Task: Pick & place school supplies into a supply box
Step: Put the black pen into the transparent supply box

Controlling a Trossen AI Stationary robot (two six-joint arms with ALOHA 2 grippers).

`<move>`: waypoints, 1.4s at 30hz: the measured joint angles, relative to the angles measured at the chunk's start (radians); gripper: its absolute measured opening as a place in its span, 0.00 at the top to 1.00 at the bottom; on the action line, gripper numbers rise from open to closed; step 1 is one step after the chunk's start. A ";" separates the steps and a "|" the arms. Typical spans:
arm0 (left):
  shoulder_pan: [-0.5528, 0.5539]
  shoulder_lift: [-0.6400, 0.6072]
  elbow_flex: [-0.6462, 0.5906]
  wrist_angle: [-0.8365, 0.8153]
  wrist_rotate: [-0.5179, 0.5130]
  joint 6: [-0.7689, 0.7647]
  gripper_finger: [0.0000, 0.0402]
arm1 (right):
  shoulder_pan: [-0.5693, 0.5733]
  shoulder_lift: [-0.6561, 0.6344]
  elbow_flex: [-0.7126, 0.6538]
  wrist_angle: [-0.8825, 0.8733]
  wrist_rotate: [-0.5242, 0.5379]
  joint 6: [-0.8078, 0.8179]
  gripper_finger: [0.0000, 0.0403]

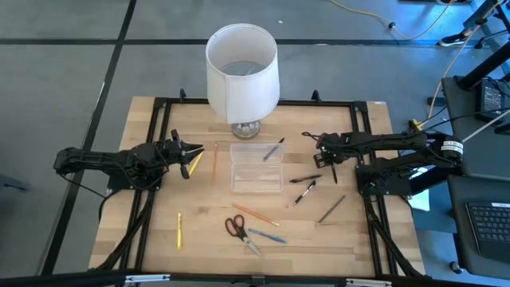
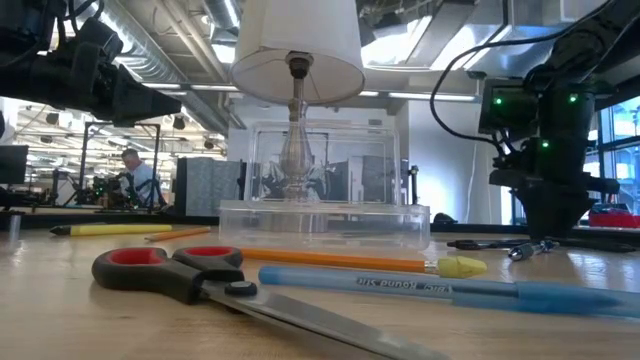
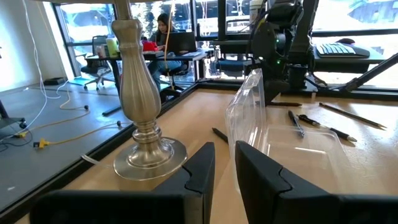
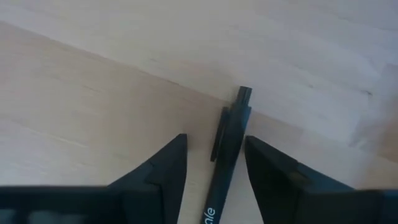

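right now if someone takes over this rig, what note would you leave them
Right pincer: low over the table right of the supply box, jaws open astride a black pen, not gripped yet.
Left pincer: waits left of the box, jaws slightly apart, holding nothing.
Done: nothing in the box yet.
Left: the black pen; another dark pen; one dark pen behind the box's open lid part; a grey pencil; scissors, orange pencil and blue pen at the front; a yellow pencil front left.
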 joint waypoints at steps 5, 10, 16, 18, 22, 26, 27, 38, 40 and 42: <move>0.000 0.000 0.000 0.000 0.000 0.000 0.85 | 0.000 0.001 0.000 0.002 -0.001 -0.025 0.71; 0.000 0.000 0.000 0.000 0.000 0.001 0.85 | 0.000 0.001 -0.001 0.001 0.005 -0.046 0.80; 0.000 0.000 0.000 0.000 0.000 0.000 0.85 | 0.001 0.002 -0.002 0.010 0.022 -0.121 0.84; 0.000 0.000 0.000 0.000 0.000 0.000 0.85 | 0.001 0.002 -0.001 0.012 0.022 -0.135 0.84; 0.000 0.000 0.000 0.000 0.000 0.001 0.85 | 0.000 0.004 0.019 0.010 0.019 -0.174 0.84; 0.000 0.000 0.000 0.000 0.000 0.000 0.85 | 0.000 0.007 0.059 0.011 0.024 -0.224 0.85; 0.000 0.000 0.000 0.000 0.000 0.000 0.85 | 0.000 0.006 0.073 0.019 0.025 -0.233 0.85; 0.000 0.000 0.000 0.000 0.000 0.001 0.85 | 0.111 0.005 0.224 0.162 -0.089 -0.349 0.85; 0.000 0.000 0.000 0.000 0.000 0.000 0.85 | 0.155 0.004 0.260 0.187 -0.089 -0.367 0.85; 0.000 0.000 0.000 0.000 0.000 0.001 0.85 | 0.200 0.004 0.292 0.201 -0.089 -0.386 0.85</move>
